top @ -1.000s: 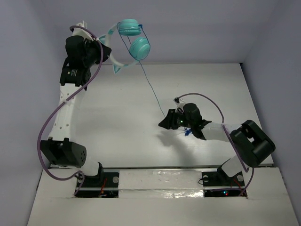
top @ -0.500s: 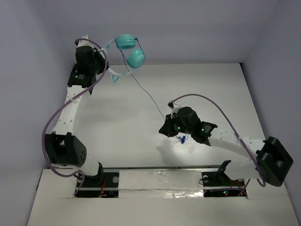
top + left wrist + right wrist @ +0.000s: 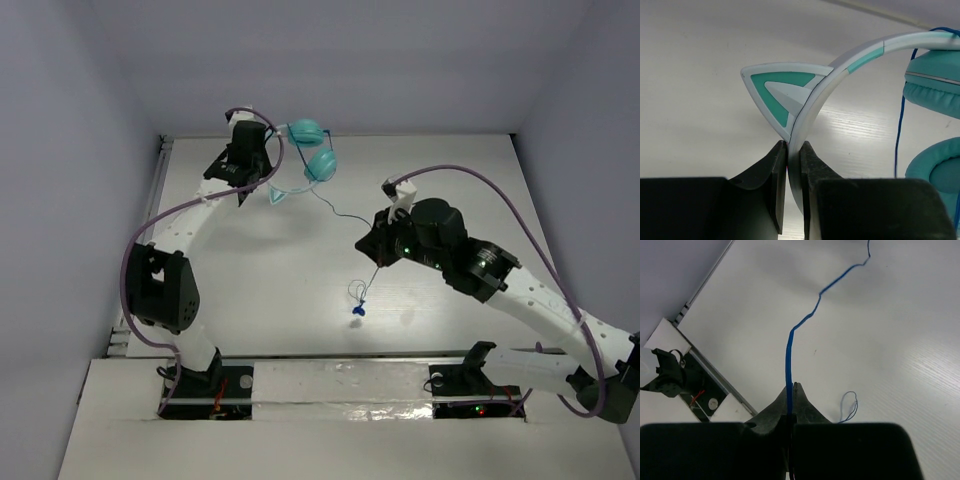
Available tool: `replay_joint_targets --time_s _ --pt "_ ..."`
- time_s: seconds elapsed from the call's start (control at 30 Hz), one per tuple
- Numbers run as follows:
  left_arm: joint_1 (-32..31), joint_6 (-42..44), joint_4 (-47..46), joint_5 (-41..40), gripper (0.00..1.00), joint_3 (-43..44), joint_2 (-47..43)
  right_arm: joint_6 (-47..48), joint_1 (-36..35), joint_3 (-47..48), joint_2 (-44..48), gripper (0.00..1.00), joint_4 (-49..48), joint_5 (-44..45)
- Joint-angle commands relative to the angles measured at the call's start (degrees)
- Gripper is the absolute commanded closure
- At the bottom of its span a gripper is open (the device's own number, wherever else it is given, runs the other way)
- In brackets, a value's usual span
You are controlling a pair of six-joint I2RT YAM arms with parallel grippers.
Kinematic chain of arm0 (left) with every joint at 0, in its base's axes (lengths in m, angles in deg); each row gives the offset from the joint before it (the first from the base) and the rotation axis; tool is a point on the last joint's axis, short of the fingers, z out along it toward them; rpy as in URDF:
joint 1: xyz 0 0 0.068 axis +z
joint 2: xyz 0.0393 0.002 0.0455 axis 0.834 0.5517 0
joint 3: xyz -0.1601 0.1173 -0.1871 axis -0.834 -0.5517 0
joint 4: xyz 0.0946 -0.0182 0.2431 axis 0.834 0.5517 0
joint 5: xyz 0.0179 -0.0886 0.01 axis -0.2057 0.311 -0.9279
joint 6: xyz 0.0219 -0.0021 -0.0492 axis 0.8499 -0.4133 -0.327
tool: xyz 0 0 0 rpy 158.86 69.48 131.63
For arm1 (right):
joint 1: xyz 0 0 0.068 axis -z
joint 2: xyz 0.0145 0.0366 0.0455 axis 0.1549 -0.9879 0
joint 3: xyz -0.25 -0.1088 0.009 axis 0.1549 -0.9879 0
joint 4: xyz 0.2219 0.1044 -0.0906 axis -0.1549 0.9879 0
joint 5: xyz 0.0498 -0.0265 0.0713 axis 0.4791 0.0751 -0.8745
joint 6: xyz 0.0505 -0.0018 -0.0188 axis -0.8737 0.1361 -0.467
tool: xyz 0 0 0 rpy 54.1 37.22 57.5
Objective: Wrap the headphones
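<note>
The teal headphones [image 3: 310, 150] hang at the back of the table, held above it by the pale headband [image 3: 810, 107]. My left gripper [image 3: 262, 172] is shut on the headband beside its teal cat-ear piece [image 3: 777, 90]; it also shows in the left wrist view [image 3: 794, 150]. Both teal cups [image 3: 935, 75] hang to the right there. The thin dark-blue cord [image 3: 345, 215] runs from the cups to my right gripper [image 3: 376, 258], which is shut on the cord [image 3: 788, 365] above the table. The cord's loose end with a small loop [image 3: 357, 298] hangs below it.
Purple arm cables [image 3: 480, 180] arch over both arms. The white table [image 3: 260, 270] lies between grey walls. Its left edge rail [image 3: 160, 180] is near the left arm, and the arm bases [image 3: 215, 380] sit at the near edge.
My left gripper has swung down and to the right with the headphones. My right gripper has risen and moved back with the cord, whose end now dangles over the table.
</note>
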Motion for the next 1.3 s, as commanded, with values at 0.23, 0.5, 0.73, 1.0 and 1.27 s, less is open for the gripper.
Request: replay_joint_targets --time_s 0.23,0.5,0.73,1.0,1.27 --pt "-7.6 2.7 -9.4 -4.4 1.00 -6.1 -0.8 6.5 -0.5 11.6 -0.7 1.00 8.8 10.5" --pt "-11.0 2.8 -8.6 -1.5 1.00 -7.8 1.7 8.9 -0.5 18.8 -5.9 1.00 14.4 9.2" --pt "-16.9 6.9 -9.3 -2.0 1.00 -13.9 -1.0 12.0 -0.5 23.2 -8.8 1.00 16.7 18.0" --pt "-22.8 6.4 -4.9 -1.0 1.00 -20.5 -5.7 14.9 -0.5 24.7 -10.7 1.00 17.9 28.1" --pt "-25.6 6.1 2.0 0.3 1.00 -21.9 -10.5 16.2 -0.5 24.4 -10.0 1.00 16.2 31.3"
